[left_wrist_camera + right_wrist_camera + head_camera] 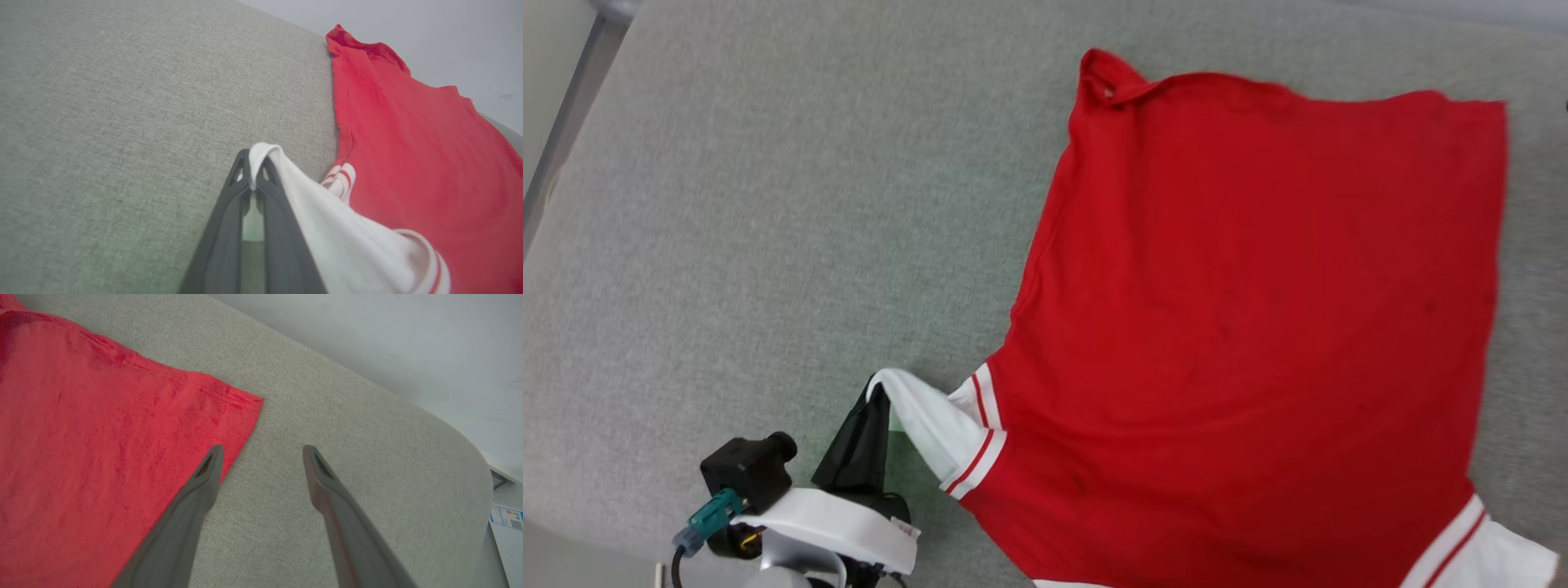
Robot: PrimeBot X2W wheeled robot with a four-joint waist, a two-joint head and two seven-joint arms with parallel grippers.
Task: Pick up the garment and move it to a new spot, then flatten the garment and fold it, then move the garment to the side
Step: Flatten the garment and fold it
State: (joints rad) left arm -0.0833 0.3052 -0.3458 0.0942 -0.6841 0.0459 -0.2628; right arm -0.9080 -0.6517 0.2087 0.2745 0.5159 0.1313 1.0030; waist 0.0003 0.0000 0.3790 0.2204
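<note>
Left of the garment (1258,327) you have a wide stretch of bare cushion (768,204) to pass over. The garment lies flat and low, so you can pass above it. At its near left sleeve (931,429), the left gripper (878,390) stands in the way, clamped on the white cloth.

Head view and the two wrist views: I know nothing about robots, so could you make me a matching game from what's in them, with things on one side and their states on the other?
Things:
1. left gripper
2. right gripper
3. white sleeve
4. garment

States:
a. lying spread on the grey cushion, plain red side up
b. jaws wide apart, holding nothing
c. shut on cloth
d. pinched between two dark fingers

Pairs: 1-c, 2-b, 3-d, 4-a.
</note>
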